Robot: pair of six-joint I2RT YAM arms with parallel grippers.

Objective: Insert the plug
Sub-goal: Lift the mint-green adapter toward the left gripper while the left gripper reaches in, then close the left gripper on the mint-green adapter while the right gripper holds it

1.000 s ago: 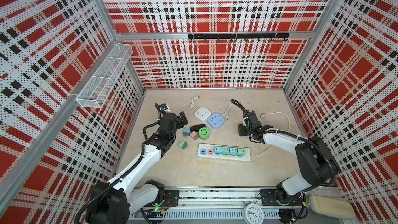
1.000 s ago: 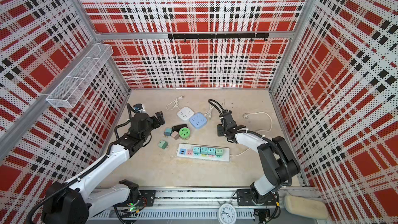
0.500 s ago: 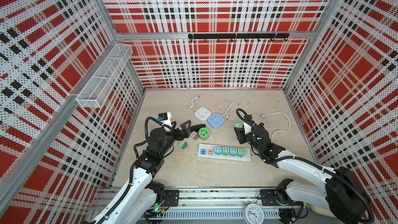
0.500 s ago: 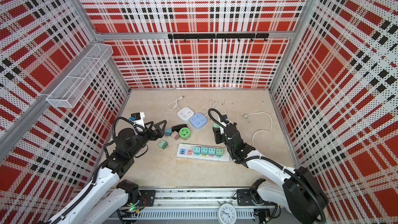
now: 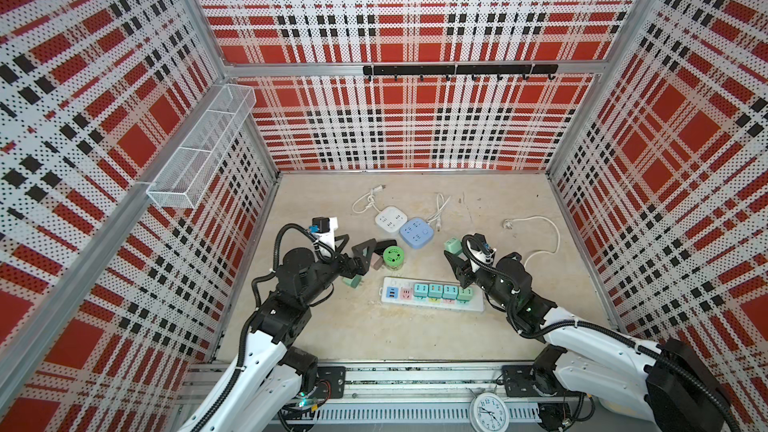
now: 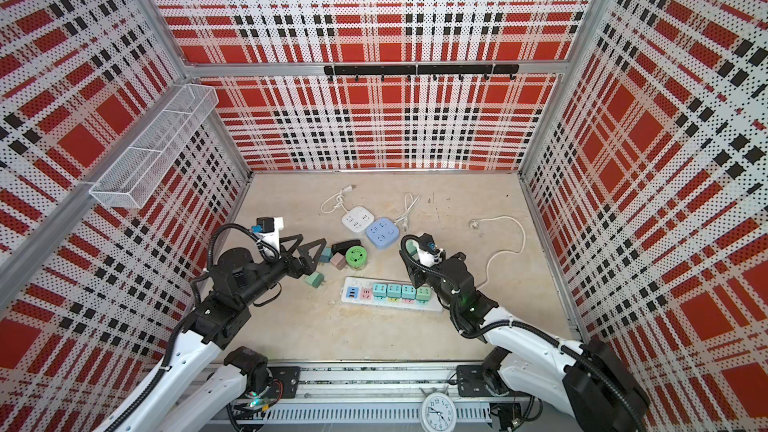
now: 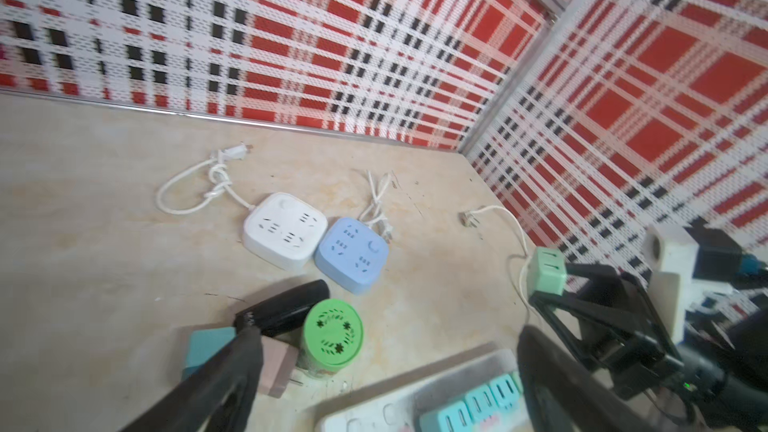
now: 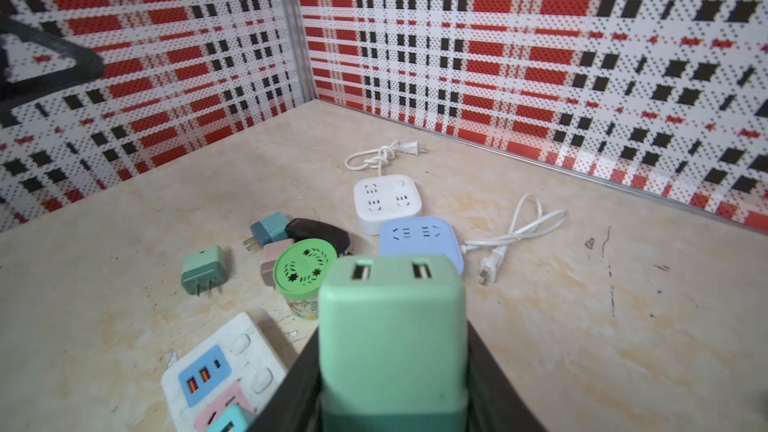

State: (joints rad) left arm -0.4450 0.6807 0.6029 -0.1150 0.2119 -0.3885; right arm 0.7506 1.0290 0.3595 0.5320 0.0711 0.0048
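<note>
Over the last second both grippers have risen higher above the table. The right gripper [image 5: 453,252] is clamped on the green plug [image 8: 390,313], held off the table behind the power strip [image 5: 474,305], which already carries 4 plugs. The left gripper [image 5: 357,248] is spread wide and holds nothing.

A mottled beige bench [image 5: 374,334] bears a long white power strip [image 5: 434,304] and a white square socket block [image 5: 390,219]. Beside a green round tub [image 5: 393,257] lies, seemingly, a black charger [image 8: 318,232].
</note>
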